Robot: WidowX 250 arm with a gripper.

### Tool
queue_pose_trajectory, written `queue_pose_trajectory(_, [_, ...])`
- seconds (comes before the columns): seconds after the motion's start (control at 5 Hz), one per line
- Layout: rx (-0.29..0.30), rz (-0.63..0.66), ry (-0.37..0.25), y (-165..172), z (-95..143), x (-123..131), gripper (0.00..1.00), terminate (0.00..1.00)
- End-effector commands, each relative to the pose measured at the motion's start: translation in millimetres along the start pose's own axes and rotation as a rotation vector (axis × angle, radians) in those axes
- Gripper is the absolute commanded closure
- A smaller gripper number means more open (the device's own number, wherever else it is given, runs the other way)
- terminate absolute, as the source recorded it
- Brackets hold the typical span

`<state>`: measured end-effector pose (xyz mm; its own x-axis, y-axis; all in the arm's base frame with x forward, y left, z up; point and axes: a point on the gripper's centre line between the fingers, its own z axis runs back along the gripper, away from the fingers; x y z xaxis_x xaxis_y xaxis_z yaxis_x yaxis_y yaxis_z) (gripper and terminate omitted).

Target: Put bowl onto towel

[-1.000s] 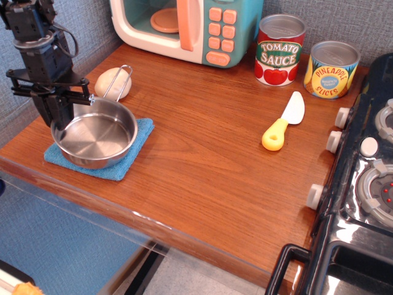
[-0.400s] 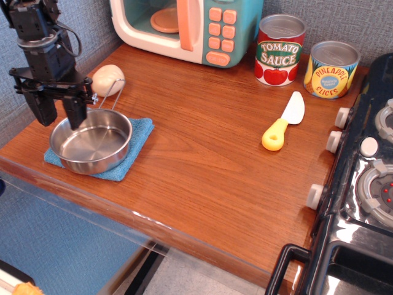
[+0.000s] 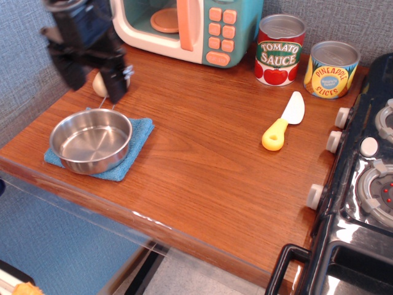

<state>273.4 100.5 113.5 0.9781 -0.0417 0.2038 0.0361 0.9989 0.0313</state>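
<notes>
The bowl (image 3: 91, 140), a shallow shiny steel pan with a thin wire handle, rests on the light-blue towel (image 3: 140, 136) at the table's front left. The towel shows only around the bowl's edges. My gripper (image 3: 93, 78) is blurred, raised above and behind the bowl. Its two dark fingers are spread apart with nothing between them. It touches neither bowl nor towel.
A cream egg-shaped object (image 3: 99, 83) lies behind the bowl, partly hidden by my gripper. A toy microwave (image 3: 187, 27) stands at the back. Tomato sauce can (image 3: 279, 50) and pineapple can (image 3: 331, 69) stand back right. A yellow-handled knife (image 3: 284, 121) lies near the stove (image 3: 362, 184).
My gripper let go of the bowl's rim, then rose and moved back and to the right. The bowl settled flat on the towel and stays there.
</notes>
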Motion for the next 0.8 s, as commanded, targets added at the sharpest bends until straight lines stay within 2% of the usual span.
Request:
queue_pose_trajectory(0.0, [0.019,-0.059,-0.046,-25.4,14.6,0.3,0.0,0.0])
queue_pose_trajectory(0.2, [0.028,0.003,-0.038,-26.5,12.2,-1.4,0.0,0.0])
queue_pose_trajectory(0.4, [0.028,0.003,-0.038,-26.5,12.2,-1.4,0.0,0.0])
queue_pose_trajectory(0.6, [0.028,0.003,-0.038,-26.5,12.2,-1.4,0.0,1.0])
